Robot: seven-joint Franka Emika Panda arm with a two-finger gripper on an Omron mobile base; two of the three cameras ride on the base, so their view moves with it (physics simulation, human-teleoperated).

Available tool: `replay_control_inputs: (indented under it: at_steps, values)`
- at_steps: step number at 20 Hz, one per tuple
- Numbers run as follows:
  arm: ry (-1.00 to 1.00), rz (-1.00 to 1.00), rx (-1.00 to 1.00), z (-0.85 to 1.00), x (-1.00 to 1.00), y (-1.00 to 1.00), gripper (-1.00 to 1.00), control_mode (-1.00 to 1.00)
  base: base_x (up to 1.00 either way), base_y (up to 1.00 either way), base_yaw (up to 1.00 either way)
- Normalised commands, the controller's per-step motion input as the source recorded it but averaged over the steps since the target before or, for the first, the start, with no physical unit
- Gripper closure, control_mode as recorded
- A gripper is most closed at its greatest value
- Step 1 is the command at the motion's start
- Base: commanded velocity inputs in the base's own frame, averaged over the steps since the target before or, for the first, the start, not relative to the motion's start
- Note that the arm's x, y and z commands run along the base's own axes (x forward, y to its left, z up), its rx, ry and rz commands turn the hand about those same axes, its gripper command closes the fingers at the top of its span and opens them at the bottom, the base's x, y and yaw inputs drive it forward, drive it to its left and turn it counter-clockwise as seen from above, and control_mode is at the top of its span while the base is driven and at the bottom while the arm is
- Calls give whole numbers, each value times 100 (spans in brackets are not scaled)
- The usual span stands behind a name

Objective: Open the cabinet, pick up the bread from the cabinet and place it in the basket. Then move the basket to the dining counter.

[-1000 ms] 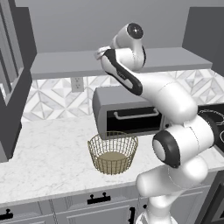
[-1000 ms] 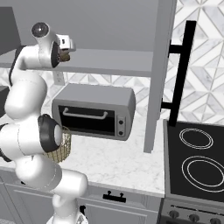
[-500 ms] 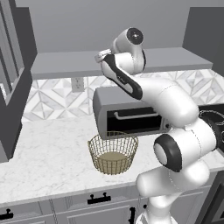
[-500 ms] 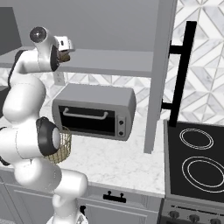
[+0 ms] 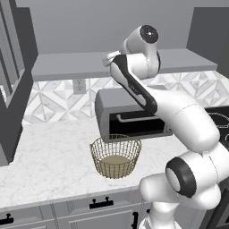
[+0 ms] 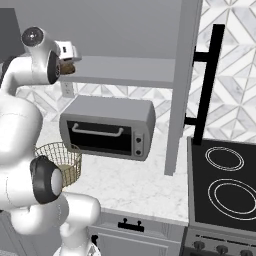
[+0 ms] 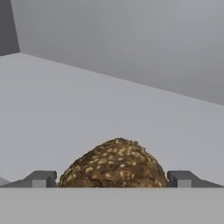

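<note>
Between the 2 fingertips [image 7: 40, 178] of the gripper [image 7: 113, 179] sat the bread [image 7: 114, 164], held fast above the cabinet [image 7: 87, 113] shelf, the basket [image 5: 115, 155] waiting below.

Lower half of the bread [image 7: 114, 164] and most of both fingers [image 7: 41, 179] hidden behind the gripper's pale body.

light: even, soft | shadows: faint | glare: none | focus: sharp
</note>
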Motion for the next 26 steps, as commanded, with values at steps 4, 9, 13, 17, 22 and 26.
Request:
replay_control_inputs:
  at_steps: [4, 9, 13, 17, 22, 26]
  values:
    - [0, 0, 0, 58, -100, 0, 100, -100, 0, 0, 0]
    - [2, 0, 0, 27, -100, 0, 100, -100, 0, 0, 0]
    - [11, 0, 0, -12, -100, 0, 100, -100, 0, 0, 0]
    - [7, 0, 0, -80, -100, 0, 100, -100, 0, 0, 0]
    - [17, -2, 0, -78, -89, 0, 100, -100, 0, 0, 0]
    - [21, -5, 2, -84, 19, -4, 100, -100, 0, 0, 0]
